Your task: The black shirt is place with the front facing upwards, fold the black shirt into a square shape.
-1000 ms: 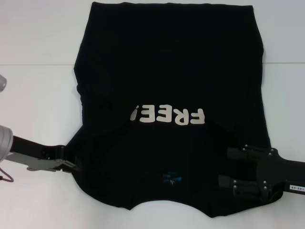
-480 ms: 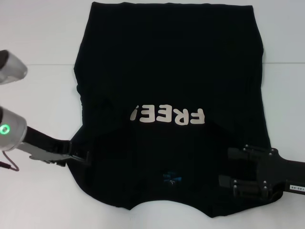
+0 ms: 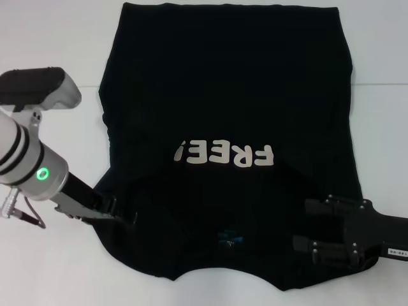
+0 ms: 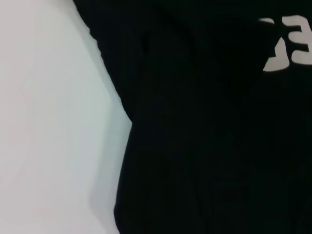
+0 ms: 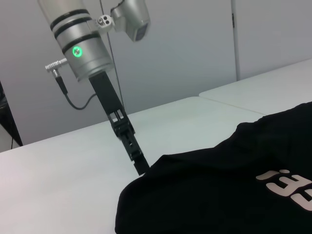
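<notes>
Left pincer [image 3: 125, 218] sits at the shirt's near edge, about eight o'clock, though I can't tell for certain whether it is pinching cloth. At four o'clock the right pincer [image 3: 305, 247] rests on the fabric, open. Spread across the white desk [image 3: 57, 121] toward twelve o'clock lies the black shirt [image 3: 229, 89], lettering up. It looks soft and limp; edges and corners seem the best holds.

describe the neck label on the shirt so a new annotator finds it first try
Start from the black shirt spread on the white table, then find the cream "FREE!" lettering. The neck label lies nearer the robot than that print, between the left gripper and right gripper. It is the only small blue mark on the cloth.
</notes>
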Action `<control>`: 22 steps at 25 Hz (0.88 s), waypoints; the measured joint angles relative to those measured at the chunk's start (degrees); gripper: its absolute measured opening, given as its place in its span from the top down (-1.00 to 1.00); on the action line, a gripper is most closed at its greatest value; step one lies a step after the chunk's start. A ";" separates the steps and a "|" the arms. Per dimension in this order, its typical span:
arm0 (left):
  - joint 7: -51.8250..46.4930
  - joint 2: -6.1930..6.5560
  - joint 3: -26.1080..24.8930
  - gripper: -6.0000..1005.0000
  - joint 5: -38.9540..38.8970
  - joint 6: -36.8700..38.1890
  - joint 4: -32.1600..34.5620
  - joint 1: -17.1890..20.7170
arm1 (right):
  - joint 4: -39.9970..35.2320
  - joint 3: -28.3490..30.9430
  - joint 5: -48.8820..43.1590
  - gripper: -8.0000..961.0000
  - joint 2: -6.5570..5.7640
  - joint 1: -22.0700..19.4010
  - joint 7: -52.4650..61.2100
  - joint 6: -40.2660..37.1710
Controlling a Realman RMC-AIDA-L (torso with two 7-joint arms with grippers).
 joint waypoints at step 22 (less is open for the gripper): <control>-1.93 -0.02 6.72 -0.85 2.35 -5.22 -4.32 -0.28 | 0.00 0.09 0.00 -0.74 -0.07 0.41 0.00 0.08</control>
